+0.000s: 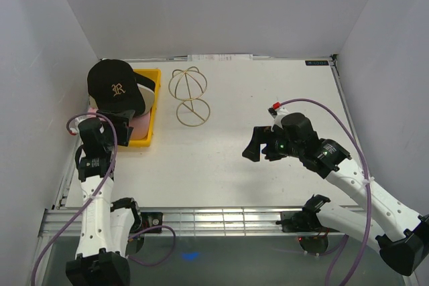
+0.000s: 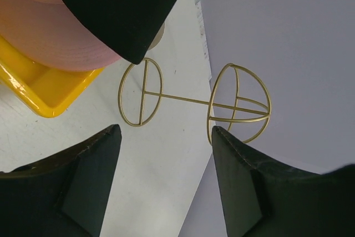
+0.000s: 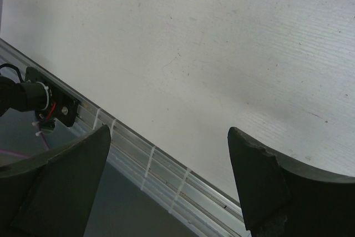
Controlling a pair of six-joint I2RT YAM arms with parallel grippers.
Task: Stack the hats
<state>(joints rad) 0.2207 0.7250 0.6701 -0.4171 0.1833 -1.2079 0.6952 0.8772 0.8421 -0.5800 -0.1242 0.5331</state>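
Note:
A black cap with a pale "R" (image 1: 115, 85) tops a pile of hats in the yellow tray (image 1: 154, 92) at the far left. Under it lie a pink hat (image 1: 141, 126) and a sliver of a white one (image 1: 151, 101). My left gripper (image 1: 124, 124) hovers at the near end of the tray, beside the pile. In the left wrist view the black cap's brim (image 2: 111, 9) and the pink hat (image 2: 44, 34) sit above my open left gripper (image 2: 165, 131), which holds nothing. My right gripper (image 1: 258, 145) hangs open over the bare table, right of centre, with nothing in it (image 3: 169, 131).
A gold wire dome stand (image 1: 190, 95) sits upright just right of the tray, also seen in the left wrist view (image 2: 194, 99). White walls close in the left, back and right. The metal front rail (image 3: 150, 165) runs below the right gripper.

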